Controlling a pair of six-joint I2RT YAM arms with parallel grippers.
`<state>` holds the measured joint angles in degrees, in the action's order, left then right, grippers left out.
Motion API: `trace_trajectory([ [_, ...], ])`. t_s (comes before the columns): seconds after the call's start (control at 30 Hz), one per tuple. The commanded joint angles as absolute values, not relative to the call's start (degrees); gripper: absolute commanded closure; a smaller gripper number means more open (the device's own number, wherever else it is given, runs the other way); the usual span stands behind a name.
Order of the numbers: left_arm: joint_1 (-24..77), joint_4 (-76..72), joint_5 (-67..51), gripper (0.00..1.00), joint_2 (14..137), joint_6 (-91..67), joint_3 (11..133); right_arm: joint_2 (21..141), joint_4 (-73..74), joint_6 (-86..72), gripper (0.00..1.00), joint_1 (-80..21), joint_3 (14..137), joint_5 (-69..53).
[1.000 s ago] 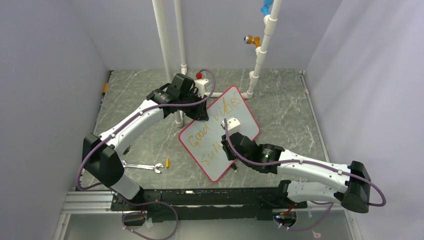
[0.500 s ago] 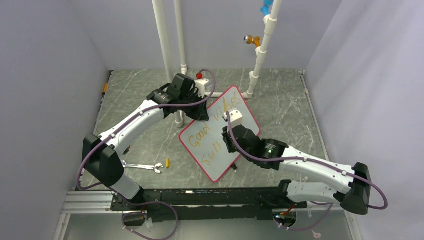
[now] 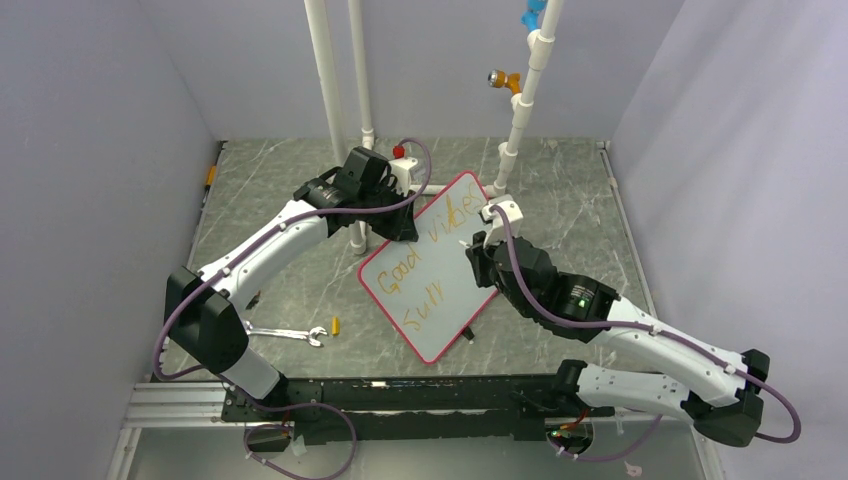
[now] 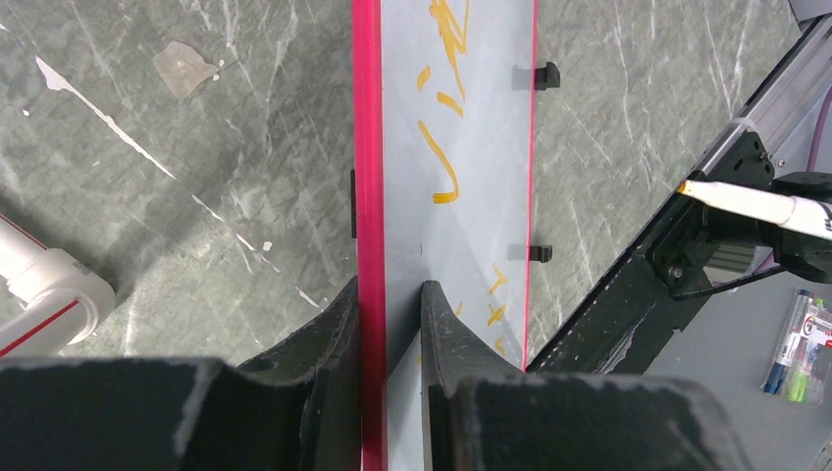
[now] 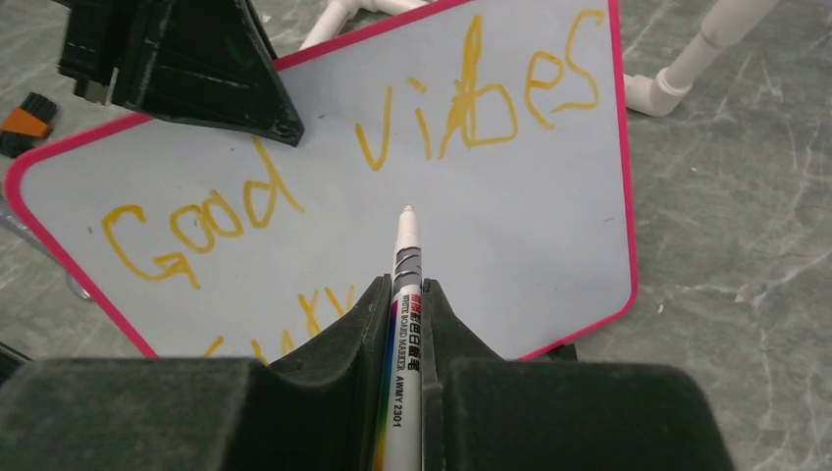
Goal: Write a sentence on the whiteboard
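Our right end effector is clamped nearly shut on one white marker pen, whose tip points at the board but is off its surface. Our left end effector, jaws narrowly apart, pinches the far left edge of the one flat pale grey-white whiteboard with its red-pink rim, mid-way across the grey marbled table. The orange-yellow handwritten sentence runs in two lines. The upper reads "Good vibes" and the lower is partly hidden.

I see a grey marbled table with a wrench lying at its near left and a small orange piece just beside it. White pipes stand on the far part. The whiteboard is mid-table, though I can't tell whether its feet touch.
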<state>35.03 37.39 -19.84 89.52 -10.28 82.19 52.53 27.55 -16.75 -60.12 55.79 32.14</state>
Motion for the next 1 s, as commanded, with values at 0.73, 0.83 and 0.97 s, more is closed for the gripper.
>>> trace_trajectory([
  [0.73, 34.85, 36.08, -12.75, 1.0, 89.07, -5.36, 82.76, 47.38, 20.23, -21.57, 1.0, -55.81, 40.93, 19.82],
  [0.83, 34.89, 36.08, -12.66, 1.0, 89.02, -5.36, 82.64, 48.6, 19.11, -21.53, 1.0, -55.65, 40.76, 18.63],
  [0.97, 34.87, 36.13, -12.76, 1.0, 89.11, -5.36, 82.71, 50.06, 17.63, -21.29, 1.0, -55.59, 40.78, 18.28],
])
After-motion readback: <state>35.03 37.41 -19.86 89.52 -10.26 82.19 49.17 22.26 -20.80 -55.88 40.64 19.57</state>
